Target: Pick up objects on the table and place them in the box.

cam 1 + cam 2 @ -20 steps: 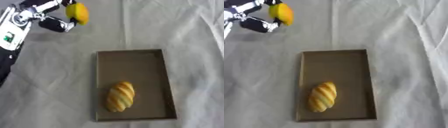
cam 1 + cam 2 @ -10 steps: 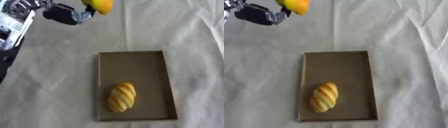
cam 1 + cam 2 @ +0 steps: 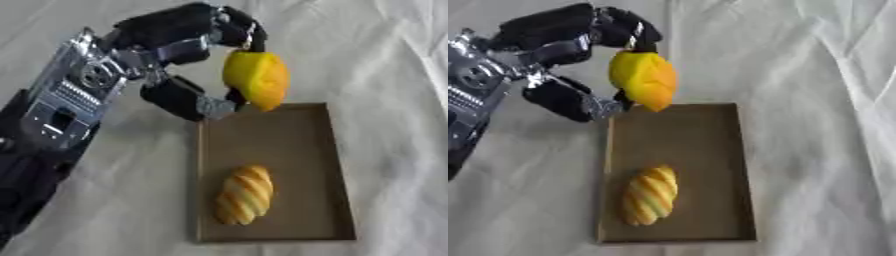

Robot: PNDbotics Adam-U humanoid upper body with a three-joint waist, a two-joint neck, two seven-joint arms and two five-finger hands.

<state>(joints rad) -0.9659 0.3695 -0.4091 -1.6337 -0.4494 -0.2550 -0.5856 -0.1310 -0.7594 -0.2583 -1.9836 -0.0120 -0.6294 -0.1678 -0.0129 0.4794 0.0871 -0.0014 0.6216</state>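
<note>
Left eye view shows the robot's black and silver left hand (image 3: 179, 97) reaching in from the left side, its dark fingers (image 3: 227, 27) curled over the top of a smooth yellow-orange fruit-shaped object (image 3: 256, 80) while the thumb (image 3: 188, 100) presses up against its lower left side, so the object is pinched between them and held off the surface. The object is rounded and slightly pointed at its lower end, glossy yellow shading to orange on its right. Behind the fingers, the back of the hand and wrist are bare silver metal with ridged and round machined parts, running into a black forearm toward the lower left; no writing can be read on them. Just below the held object, and right of the thumb, lies a shallow rectangular brown box (image 3: 306, 150) with a low raised rim, its far edge sitting under the object's tip. Lower down inside the box, nearer its left wall, rests an oval bread-like roll (image 3: 243, 195) striped yellow and tan, lying at a slight tilt. Under everything spreads a wrinkled white cloth (image 3: 394, 75) with soft folds to the hand's right.
</note>
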